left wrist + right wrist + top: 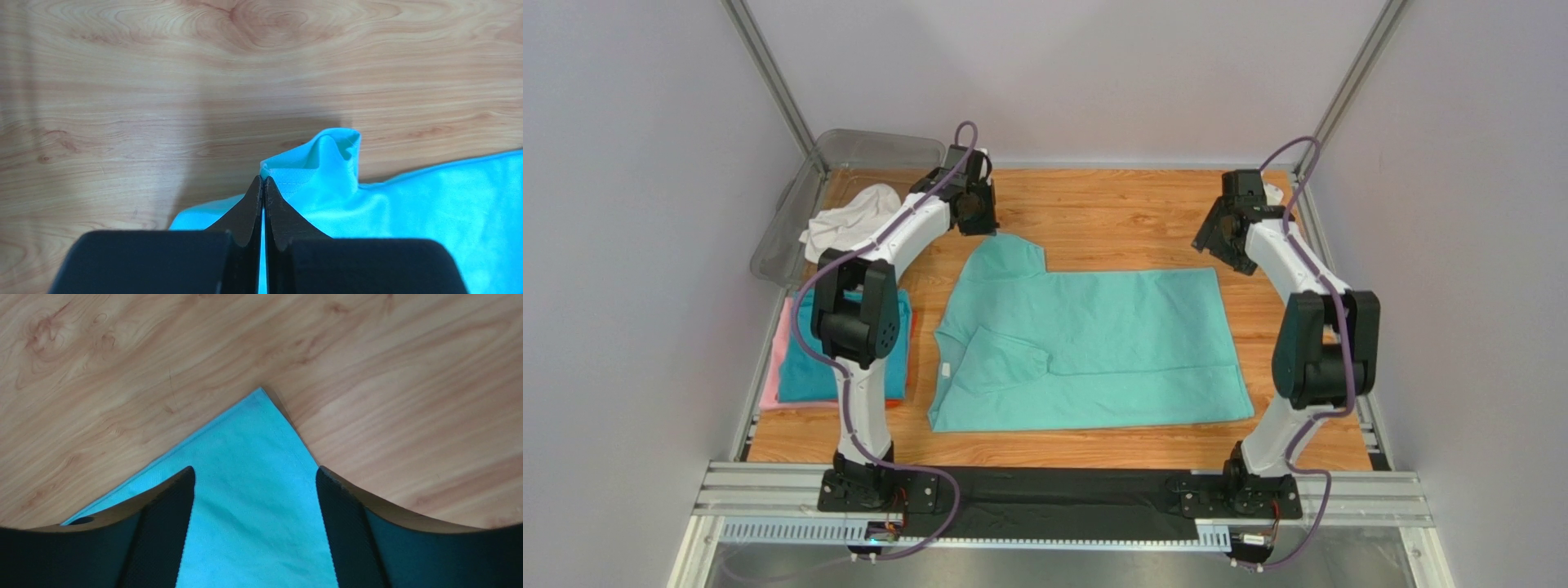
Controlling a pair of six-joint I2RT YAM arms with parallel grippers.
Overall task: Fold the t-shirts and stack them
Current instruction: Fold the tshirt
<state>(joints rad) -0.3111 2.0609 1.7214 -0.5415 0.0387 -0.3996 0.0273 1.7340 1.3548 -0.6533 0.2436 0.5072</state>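
Note:
A mint green t-shirt [1100, 343] lies spread on the wooden table, its near sleeve folded inward. My left gripper [979, 218] is at the shirt's far left sleeve. In the left wrist view it [263, 179] is shut on the hem of that sleeve [319, 165], which is pinched up. My right gripper [1214, 239] hovers at the shirt's far right corner. In the right wrist view it [253, 478] is open with that corner [258, 441] between its fingers. A white t-shirt [848, 218] lies crumpled at the far left. A teal-blue t-shirt [808, 368] lies folded on pink and orange ones.
A clear plastic bin [803, 196] stands at the far left corner, with the white shirt lying inside it. The folded stack sits at the table's left edge beside the left arm. Metal frame posts rise at both far corners.

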